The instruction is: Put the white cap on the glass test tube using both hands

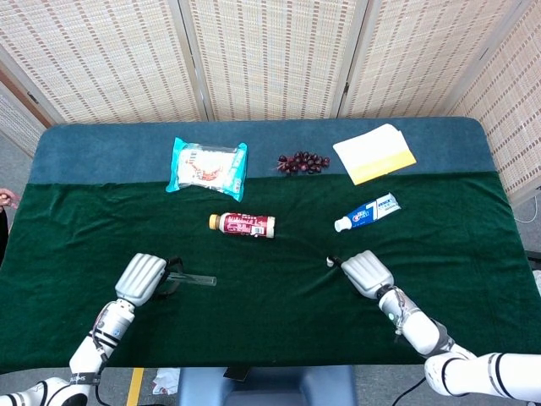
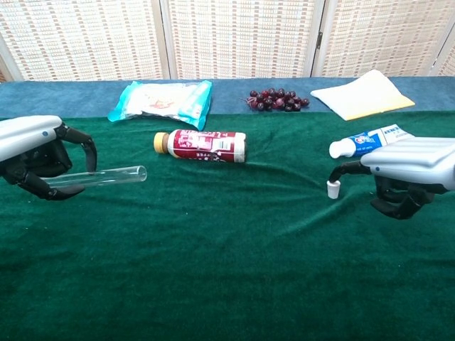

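In the head view, the left hand [image 1: 140, 277] gripped the glass test tube [image 1: 196, 278], which pointed right above the green cloth [image 1: 270, 321]. The right hand [image 1: 366, 274] reached toward the white cap [image 1: 330, 261].

In the chest view, the tube lay near level in the left hand's curled fingers [image 2: 79, 145]. A right fingertip [image 2: 337, 172] touched the cap standing on the cloth; whether it was pinched, I could not tell.

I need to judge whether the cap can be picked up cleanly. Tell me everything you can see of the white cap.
The white cap is a small, plain white plug, plastic by the look of it. It stands on the green cloth near the table's right side, just in front of the toothpaste tube and apart from it. A fingertip of the right hand sits at its top; whether it is pinched cannot be told. In the head view it shows only as a white speck.
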